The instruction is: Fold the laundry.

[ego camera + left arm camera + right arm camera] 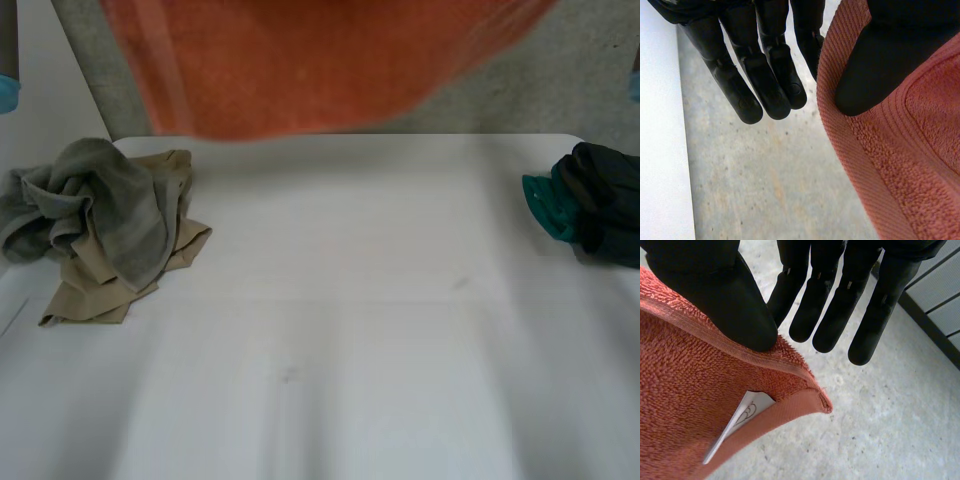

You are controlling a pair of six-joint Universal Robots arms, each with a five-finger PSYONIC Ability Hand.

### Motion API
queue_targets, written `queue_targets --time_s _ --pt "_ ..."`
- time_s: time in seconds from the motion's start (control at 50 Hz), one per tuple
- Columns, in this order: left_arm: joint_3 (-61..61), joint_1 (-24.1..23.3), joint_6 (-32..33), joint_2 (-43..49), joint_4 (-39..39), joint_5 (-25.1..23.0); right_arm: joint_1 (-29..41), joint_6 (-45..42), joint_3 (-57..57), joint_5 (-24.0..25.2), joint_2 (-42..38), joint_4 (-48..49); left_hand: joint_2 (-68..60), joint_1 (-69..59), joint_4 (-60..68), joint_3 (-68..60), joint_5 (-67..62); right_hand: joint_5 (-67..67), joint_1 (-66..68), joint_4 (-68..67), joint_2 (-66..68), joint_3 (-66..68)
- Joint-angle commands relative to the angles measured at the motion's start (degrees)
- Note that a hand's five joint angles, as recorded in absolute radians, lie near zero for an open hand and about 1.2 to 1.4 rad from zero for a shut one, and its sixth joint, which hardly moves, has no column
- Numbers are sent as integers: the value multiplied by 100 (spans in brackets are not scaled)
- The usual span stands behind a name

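Observation:
An orange-red terry towel (320, 60) hangs in the air over the far edge of the white table (350, 350). In the left wrist view my left hand (765, 75) keeps its fingers straight while its thumb (875, 65) presses the towel's (900, 165) ribbed edge, pinching it. In the right wrist view my right hand (840, 300) stands the same way, its thumb (715, 295) clamped on a corner of the towel (690, 415), where a white label (740, 420) pokes out of the hem.
A crumpled grey cloth (90, 210) lies on a tan cloth (100, 290) at the table's left side. A dark garment (605, 205) with a teal piece (548, 205) sits at the right edge. Grey floor lies beyond the table.

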State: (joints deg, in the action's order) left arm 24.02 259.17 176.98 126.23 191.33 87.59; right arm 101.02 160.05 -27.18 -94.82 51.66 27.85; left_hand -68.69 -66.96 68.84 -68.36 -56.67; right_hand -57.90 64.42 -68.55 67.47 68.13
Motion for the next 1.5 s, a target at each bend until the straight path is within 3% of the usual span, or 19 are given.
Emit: queue_targets --time_s 0.02,0.34,0.52,0.68,0.74,0.84,0.92,0.96,0.98,1.0,1.06,1.1,1.16,1.2,1.3,1.5 --pt "1068 133 -137 -116 466 39 -100 149 -937 323 344 -280 -1131 -1304 1116 -1164 -1333 -1210 1558 -1145 1253 1187" --pt "3828 424 56 104 484 -620 -452 36 -3855 1457 266 -1484 -1131 -1304 1116 -1164 -1333 -1210 1558 -1145 1253 1187" --pt "4997 661 1329 -467 -280 -901 -645 -922 -4576 1554 266 -2116 -1131 -1304 1116 -1164 -1333 -1210 1558 -1145 1253 1187" --pt "5955 907 2472 -1670 -1815 -1375 -873 -1880 -4823 1527 818 -3626 -1131 -1304 1116 -1164 -1333 -1210 1558 -1145 1253 1187" --pt "6184 933 2692 -1978 -2353 -1490 -1093 -2521 -5007 1519 1214 -4602 -1131 -1304 1116 -1164 -1333 -1210 1558 -1145 1253 1187" --pt "6676 1074 3595 -2716 -3766 -1535 -1523 -3723 -5603 1650 2039 -6025 -1131 -1304 1116 -1164 -1333 -1210 1558 -1145 1253 1187" --pt "6957 1109 4316 -3051 -4489 -1543 -1647 -4401 -5894 1922 2427 -6020 -1131 -1304 1116 -1164 -1333 -1210 1558 -1145 1253 1187" --pt "6967 1092 4494 -3087 -4447 -1569 -1630 -4413 -5974 2019 2498 -5879 -1131 -1304 1116 -1164 -1333 -1210 1558 -1145 1253 1187" --pt "6958 1074 4521 -3087 -4360 -1596 -1604 -4343 -5992 2063 2498 -5774 -1131 -1304 1116 -1164 -1333 -1210 1558 -1145 1253 1187" --pt "6897 1005 4469 -3069 -4124 -1578 -1542 -4072 -6035 2168 2498 -5477 -1131 -1304 1116 -1164 -1333 624 -276 689 -581 -647" --pt "6730 864 4258 -3008 -3666 -1526 -1428 -3527 -6123 2318 2463 -4905 -1131 -1304 1116 -1164 -1333 1480 -1133 1546 -1438 -1504" --pt "6363 680 3864 -2850 -3183 -1325 -1279 -2851 -6298 2371 2288 -4133 -1131 -1304 1116 -1164 -1333 3360 -3012 3426 -3318 -3384" --pt "5984 556 3573 -2683 -3006 -1139 -1155 -2418 -6440 2345 2129 -3709 -1131 -1304 1116 -1164 -1333 3652 -3304 3717 -3609 -3675" --pt "5553 424 3318 -2446 -2883 -902 -1032 -2093 -6519 2345 1963 -3436 -1131 -1304 1116 -1164 -1333 4559 -4211 4625 -4517 -4582" --pt "4552 257 2939 -1787 -2768 -445 -856 -1820 -6449 2354 1550 -3216 -1131 -1304 1116 -1164 -1333 4612 -4265 4678 -4570 -4636" --pt "2653 142 2579 -205 -2953 539 -786 -1978 -5667 2380 574 -3207 -1131 -1304 1116 -1164 -1333 3283 -2935 3349 -3241 -3307"
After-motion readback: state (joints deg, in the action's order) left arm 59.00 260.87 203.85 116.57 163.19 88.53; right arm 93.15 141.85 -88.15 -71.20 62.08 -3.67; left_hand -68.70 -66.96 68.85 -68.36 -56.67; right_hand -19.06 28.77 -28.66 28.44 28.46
